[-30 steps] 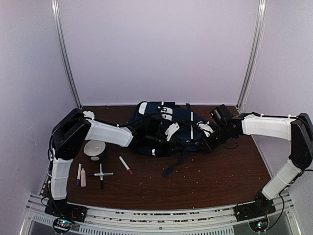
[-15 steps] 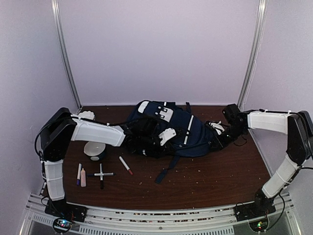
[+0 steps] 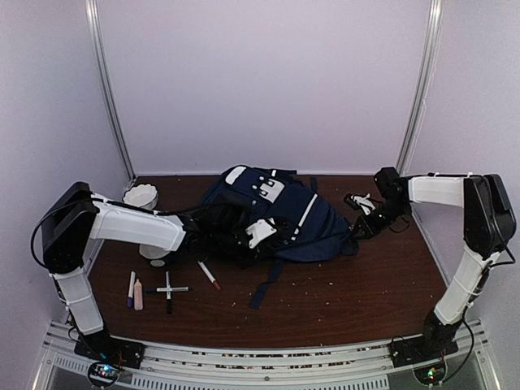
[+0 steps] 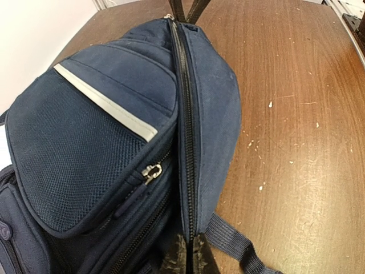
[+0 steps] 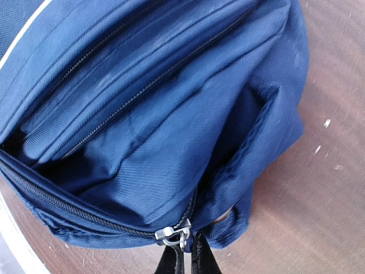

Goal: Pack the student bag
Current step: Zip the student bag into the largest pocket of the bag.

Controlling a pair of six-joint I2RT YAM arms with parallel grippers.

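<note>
The student bag [image 3: 284,213] is navy with white stripes and lies lengthwise across the middle of the brown table. My left gripper [image 3: 264,236] is at the bag's near left side. In the left wrist view this gripper [image 4: 191,257] is shut on the fabric at the main zipper line [image 4: 187,125]. My right gripper [image 3: 353,230] is at the bag's right end. In the right wrist view it [image 5: 188,258] is shut on a silver zipper pull [image 5: 173,234], and the compartment [image 5: 142,154] beside it gapes open.
A white bowl [image 3: 141,195] stands at the back left. Another white cup [image 3: 154,253] is partly hidden under my left forearm. Several markers [image 3: 209,274] and a glue stick [image 3: 138,294] lie at the front left. A dark strap [image 3: 264,286] trails toward the front. Crumbs dot the table [image 3: 349,292].
Both arms have drawn apart, the left toward the left front and the right toward the back right. The bag between them has been pulled open at the zipper. Both grippers stayed shut.
</note>
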